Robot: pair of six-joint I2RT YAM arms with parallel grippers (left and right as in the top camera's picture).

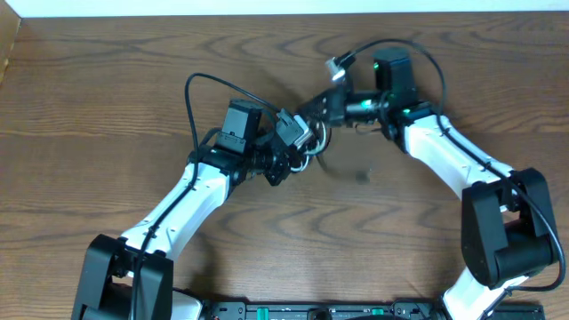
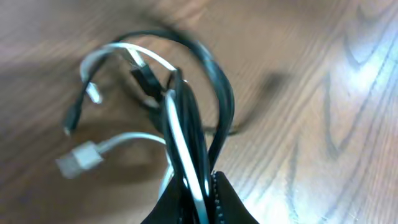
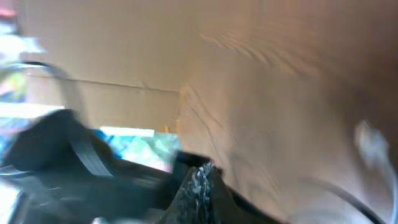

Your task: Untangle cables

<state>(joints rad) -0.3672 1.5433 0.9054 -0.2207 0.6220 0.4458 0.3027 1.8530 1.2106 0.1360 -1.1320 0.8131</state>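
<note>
The left gripper is pressed together on the cables, both strands at once. In its wrist view the white cable and the black cable run side by side out from between the fingers. They then fan into loose loops that look lifted off the table. A white plug dangles off to one side.

Across from it, the right gripper sits just beside the bundle, with its wrist camera poking up next to it. Its own camera is smeared with blur, so I cannot tell whether its jaws are clamped on a strand or merely close to one. From above it may have the white one.

To my eye this is the pulling-apart step, with the tangle hanging between the two arms and not yet undone. Next, each arm needs a single colour. The left would want to let one strand go, then the two should draw apart slowly so the loops slip rather than cinch.
</note>
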